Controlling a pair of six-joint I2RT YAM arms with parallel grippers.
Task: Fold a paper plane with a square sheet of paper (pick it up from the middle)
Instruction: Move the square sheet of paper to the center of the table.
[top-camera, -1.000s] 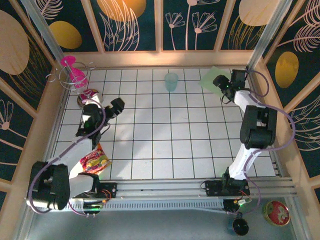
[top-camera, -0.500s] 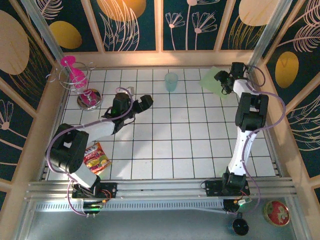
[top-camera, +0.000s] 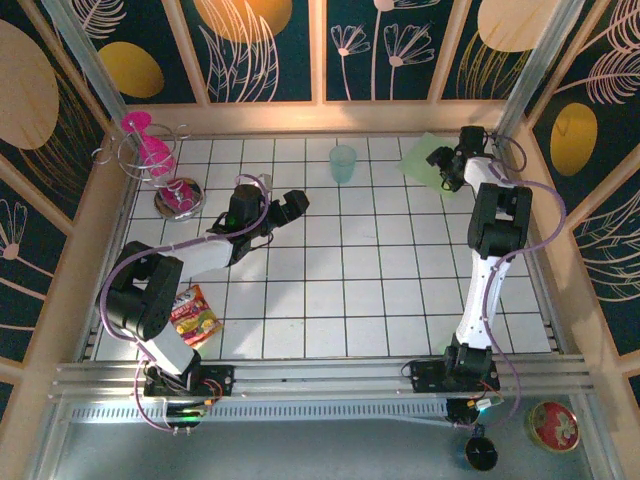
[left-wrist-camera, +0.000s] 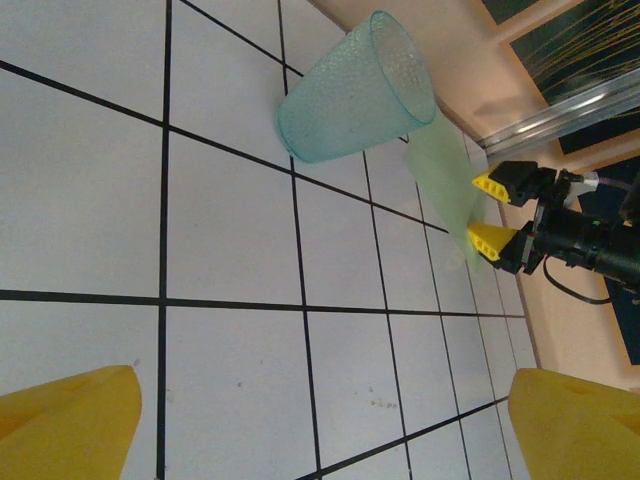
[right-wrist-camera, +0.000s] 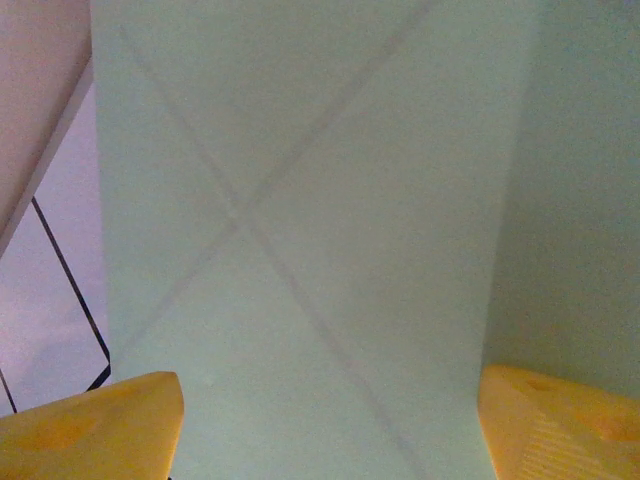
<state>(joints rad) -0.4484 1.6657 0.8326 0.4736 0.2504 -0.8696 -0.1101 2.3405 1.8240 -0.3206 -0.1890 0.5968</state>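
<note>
The square sheet of paper (top-camera: 422, 157) is light green and lies flat in the far right corner, one edge against the wooden wall. In the right wrist view the sheet (right-wrist-camera: 300, 200) shows two faint diagonal creases that cross. My right gripper (top-camera: 446, 166) hangs open just over it, its yellow fingers (right-wrist-camera: 90, 425) spread wide with paper beneath them; whether they touch it I cannot tell. My left gripper (top-camera: 294, 203) is open over bare tiles left of centre, its yellow fingers (left-wrist-camera: 65, 425) wide apart. Its camera looks across at the sheet (left-wrist-camera: 445, 175) and the right gripper (left-wrist-camera: 490, 212).
A translucent teal cup (top-camera: 343, 163) stands upright between the two grippers, near the back wall. A pink glass in a wire rack (top-camera: 150, 150) and a metal dish (top-camera: 178, 196) sit at the far left. A snack packet (top-camera: 193, 315) lies beside the left arm.
The left arm has swung from the left side toward the middle of the table. The right gripper has shifted back over the sheet and narrowed slightly.
</note>
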